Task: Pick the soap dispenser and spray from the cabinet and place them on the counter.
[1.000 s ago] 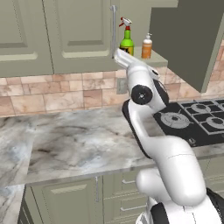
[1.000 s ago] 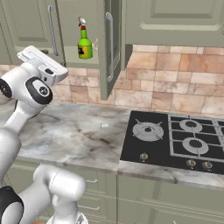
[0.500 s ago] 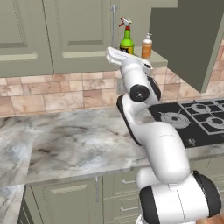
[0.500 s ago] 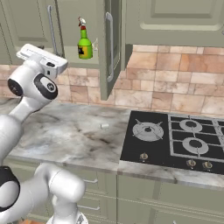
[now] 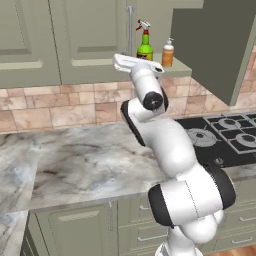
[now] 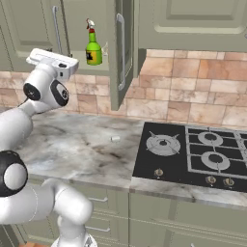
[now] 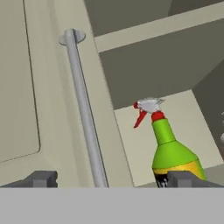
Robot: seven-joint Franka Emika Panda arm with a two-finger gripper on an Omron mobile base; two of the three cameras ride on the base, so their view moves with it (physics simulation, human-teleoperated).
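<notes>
**Closed door's handle lined up for grasping**

The gripper (image 7: pixel 109 178) was held fully open and empty, raised to shelf height in front of the cabinet (image 5: pixel 75 40). In the hand view the spray (image 7: pixel 171 144) was seen at about four o'clock, just above the right fingertip (image 7: pixel 181 178), with a bar handle (image 7: pixel 85 113) running up near the centre. The hand was aimed at the closed door's bar handle, between the fingers, not at the bottle. The soap dispenser (image 5: pixel 168 52) stood just beside the spray on the open shelf, at its three o'clock. Nothing had yet been set on the counter (image 5: pixel 90 165).
</notes>
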